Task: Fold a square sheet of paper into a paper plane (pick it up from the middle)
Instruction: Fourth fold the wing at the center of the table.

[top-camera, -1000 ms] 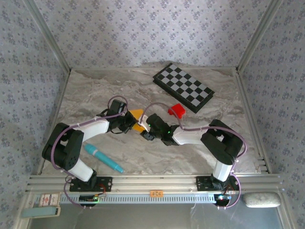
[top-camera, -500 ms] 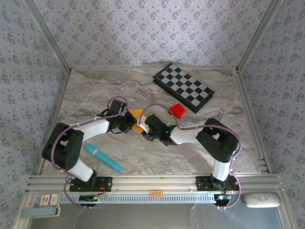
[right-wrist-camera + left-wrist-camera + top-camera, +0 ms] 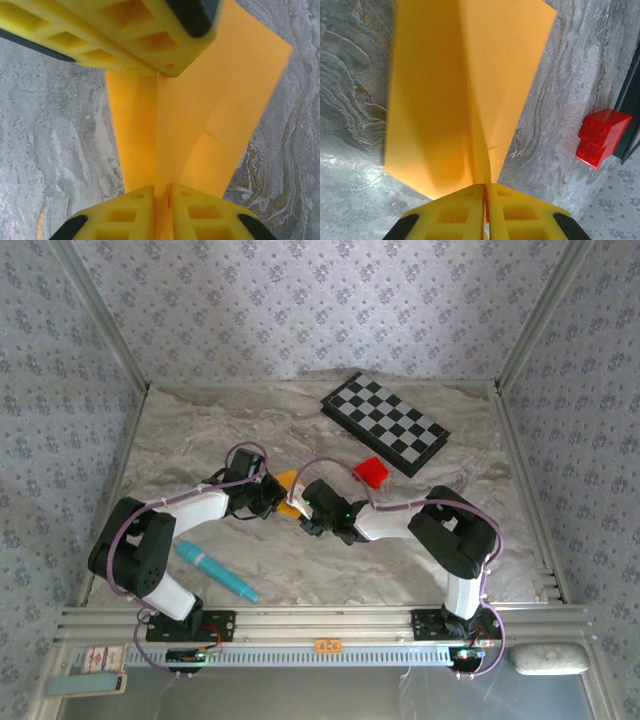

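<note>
We see the left pincer (image 3: pixel 485 199) pressed together on one end of the folded paper (image 3: pixel 440 100), right at its centre crease. The right pincer (image 3: pixel 162 200) is clamped on the same paper from the opposite end, facing the left one. The paper is held over the middle of the worktop (image 3: pixel 200 440), with the red block (image 3: pixel 601 137) near it but not touching.

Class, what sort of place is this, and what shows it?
Probably a robotics lab test cell: left arm and right arm bolted to a metal rail, a marble-patterned table walled by wallpapered panels, with props like a checkerboard and red block.
</note>
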You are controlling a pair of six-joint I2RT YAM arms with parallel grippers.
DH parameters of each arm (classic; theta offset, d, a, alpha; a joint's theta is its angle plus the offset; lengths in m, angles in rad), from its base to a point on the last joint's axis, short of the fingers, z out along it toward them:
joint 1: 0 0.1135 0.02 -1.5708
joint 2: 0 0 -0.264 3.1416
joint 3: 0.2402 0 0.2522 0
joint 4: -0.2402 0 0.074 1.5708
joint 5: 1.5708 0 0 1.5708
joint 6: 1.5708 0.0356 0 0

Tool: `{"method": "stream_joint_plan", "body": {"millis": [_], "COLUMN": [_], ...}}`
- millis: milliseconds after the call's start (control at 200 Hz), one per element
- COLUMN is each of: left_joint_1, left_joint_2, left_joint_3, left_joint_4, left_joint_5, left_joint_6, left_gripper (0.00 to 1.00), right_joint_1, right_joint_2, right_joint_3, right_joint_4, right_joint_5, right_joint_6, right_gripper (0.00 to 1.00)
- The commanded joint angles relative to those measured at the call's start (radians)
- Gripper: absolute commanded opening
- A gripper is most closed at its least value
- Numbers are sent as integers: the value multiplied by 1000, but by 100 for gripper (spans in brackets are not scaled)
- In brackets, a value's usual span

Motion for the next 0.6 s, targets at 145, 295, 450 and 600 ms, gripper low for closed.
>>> {"method": "stream_joint_plan", "body": {"millis": [145, 295, 450, 600], "left_joint_1": [65, 103, 99, 71], "left_joint_2": [-101, -196, -257, -264], "left_joint_3": [-15, -79, -155, -218], "left_joint_4": [-19, -34, -9, 73], "left_joint_5": [20, 6, 12, 17], "left_joint_6": [5, 21, 13, -10], "left_gripper": [18, 29, 28, 25], "right_joint_1": [-9, -33, -61, -83], "right_joint_2": [-19, -60, -78, -76], "right_joint_3": [7, -28, -49, -60], "right_joint_4": [-43, -43, -42, -31], "right_joint_5": [12, -26, -88, -142], "right_joint_6": [-12, 6, 34, 60], "right_gripper": [7, 6, 6, 6]}}
